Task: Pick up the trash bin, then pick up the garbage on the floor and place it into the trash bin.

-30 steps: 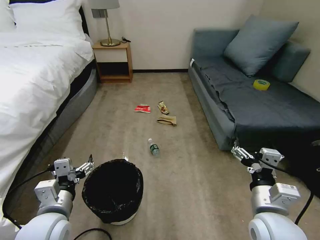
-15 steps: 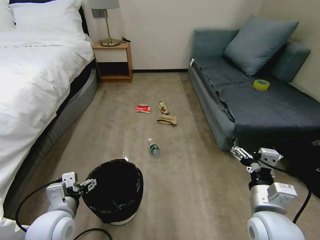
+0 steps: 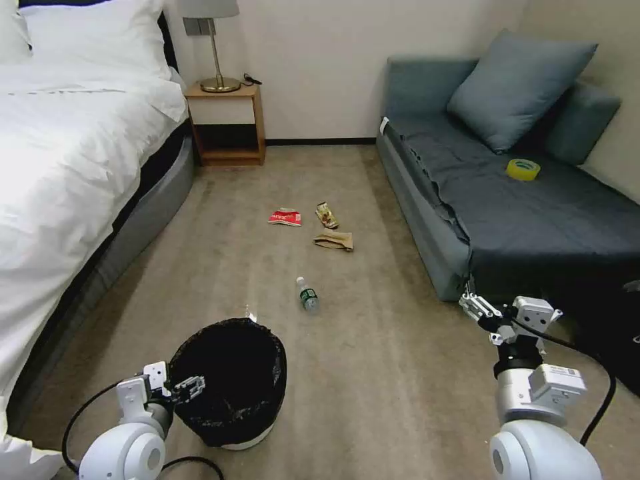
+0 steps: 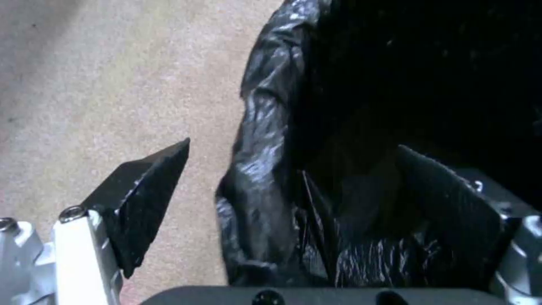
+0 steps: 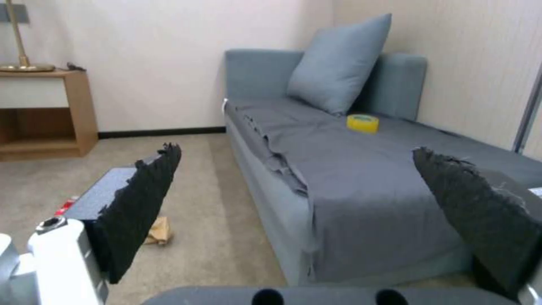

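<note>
Straddling the near-left rim of the trash bin [image 3: 227, 380], the left pincer [image 3: 189, 386] stands open, one finger [image 4: 144, 199] outside over the carpet and the other inside the black liner. The right pincer [image 3: 479, 308] hangs open beside the sofa [image 3: 533, 220]. Farther up the floor lie the bottle [image 3: 307, 295], paper bag [image 3: 334, 241], gold-brown wrapper [image 3: 327, 215] and red wrapper [image 3: 285, 217], well apart from the bin

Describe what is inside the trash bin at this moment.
The trash bin holds a crinkly black bag; no litter shows inside, though its dark bottom is unreadable. One finger of the open left end effector reaches inside the rim.
</note>
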